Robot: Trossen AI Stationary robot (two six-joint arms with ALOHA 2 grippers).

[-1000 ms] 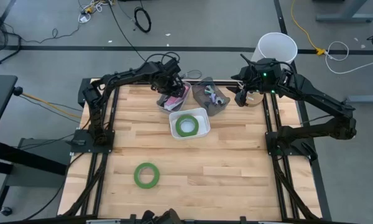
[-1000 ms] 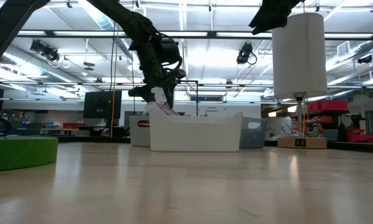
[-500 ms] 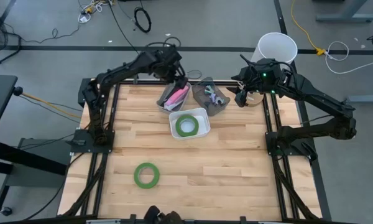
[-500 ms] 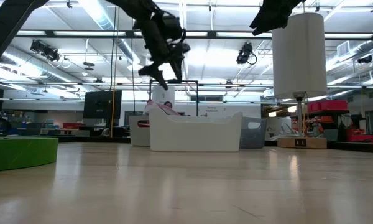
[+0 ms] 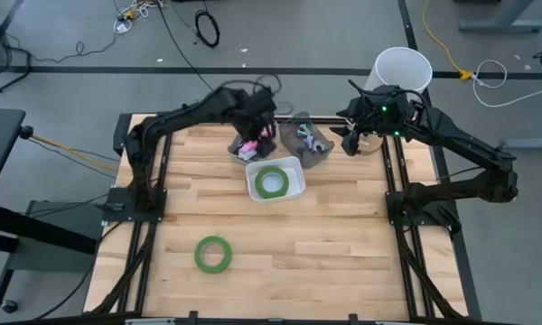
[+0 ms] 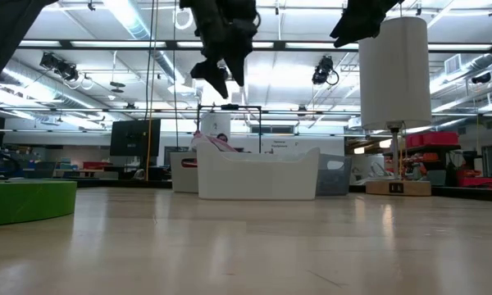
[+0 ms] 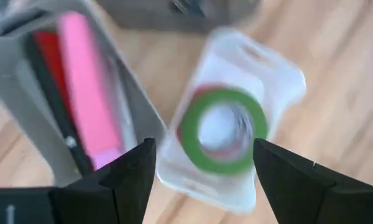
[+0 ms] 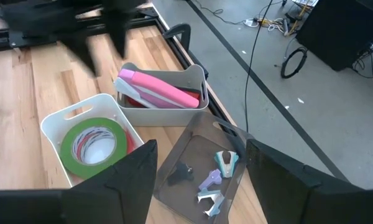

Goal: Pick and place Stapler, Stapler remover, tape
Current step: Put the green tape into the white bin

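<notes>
a: over the back bins, my left hand (image 5: pixel 257 116) hangs above the grey bin (image 5: pixel 238 150) with the pink stapler (image 5: pixel 258 137), fingers spread, nothing between them. right hand (image 5: pixel 350 143) waits at the back right edge of the bench (image 5: pixel 343 244), also spread and empty.

b: what's left out?

a: one green tape roll (image 5: pixel 213 254), flat on the bench near the front left, well apart from the bins. the white bin (image 5: pixel 294 185) has a green roll (image 5: pixel 271 181) in it, on top of a red one (image 8: pixel 128 144). staple removers (image 8: pixel 214 180) sit in the dark tray (image 8: pixel 236 177). so i judge the loose roll is next.

b: plan?

a: left arm, it's on that side. come straight down over the roll, one finger into the open centre, one outside the rim, pinch the wall. it lies flat, so a grab across the full width probably won't fit my spread.

b: risks?

a: fingertip landing on the ring instead of in the hole and shoving it along the bench. go low and square before closing. at the drop, centre over the white bin; it's already stacked, so release low or the roll may tip over the rim.
</notes>
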